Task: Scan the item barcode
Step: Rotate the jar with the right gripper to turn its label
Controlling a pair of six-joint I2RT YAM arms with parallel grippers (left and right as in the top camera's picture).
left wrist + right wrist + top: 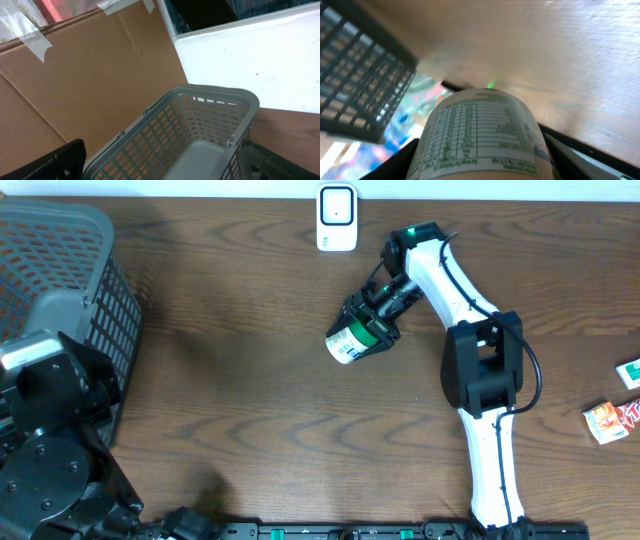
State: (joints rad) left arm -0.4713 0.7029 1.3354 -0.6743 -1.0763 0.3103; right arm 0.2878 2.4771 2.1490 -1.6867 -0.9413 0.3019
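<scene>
At the far left I see the grey basket [60,240], and my left arm [50,440] is bunched up just in front of it at the table's near corner. Its wrist camera looks down into the basket, and the left gripper [160,162] is released, with its dark fingers [55,162] spread to both edges of the view.

Toward the middle, the white scanner [337,218] stands at the table's [230,410] far edge. Below it and a little right, well apart from it, the can [349,342] is grasped by the right gripper [372,320]. It is tilted, its free end pointing down-left and its nutrition panel facing the wrist camera.

The right arm [480,370] rises from the near edge, bends at the elbow, reaches toward the far edge, then folds back to the can. Two snack packets [610,421] lie far right.
</scene>
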